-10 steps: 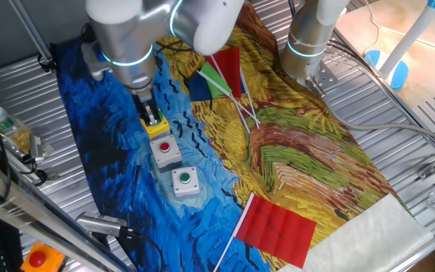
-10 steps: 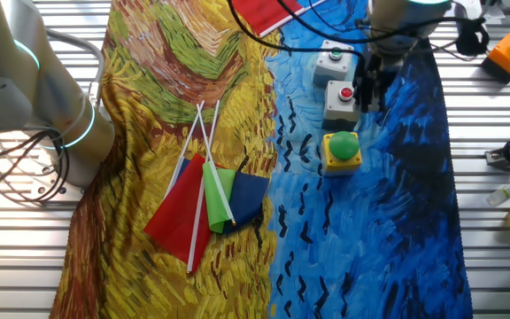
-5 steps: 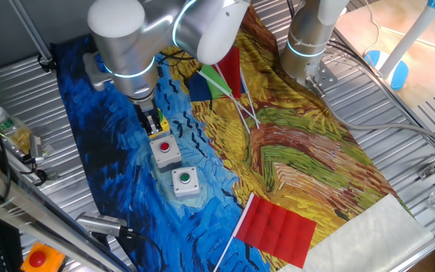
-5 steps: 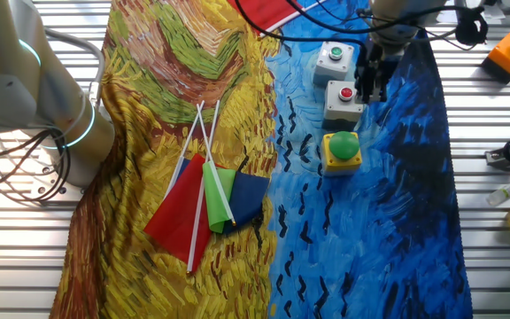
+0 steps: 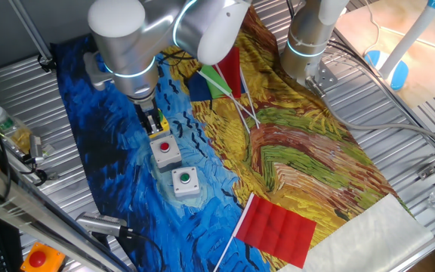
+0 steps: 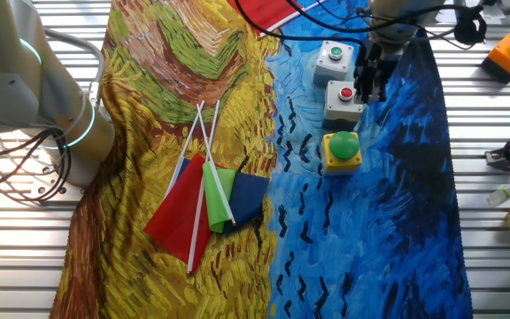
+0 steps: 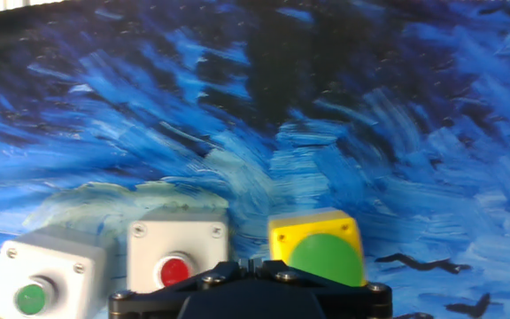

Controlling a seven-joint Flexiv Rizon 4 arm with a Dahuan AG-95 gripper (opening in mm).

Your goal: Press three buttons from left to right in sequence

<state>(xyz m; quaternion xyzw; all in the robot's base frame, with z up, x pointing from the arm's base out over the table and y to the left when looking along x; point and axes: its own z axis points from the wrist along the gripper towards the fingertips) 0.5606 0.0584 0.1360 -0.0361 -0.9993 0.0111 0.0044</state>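
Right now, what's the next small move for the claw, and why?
Probably a short sideways shift to centre the claw over the red button, then straight down. The hand view puts the claw's midline between the red button and the green dome, lined up with neither. If the dome isn't pressed yet, go there first.

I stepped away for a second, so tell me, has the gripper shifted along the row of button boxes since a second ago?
Yes. In the other fixed view the gripper has moved slightly up the row, toward the grey box with the small green button.
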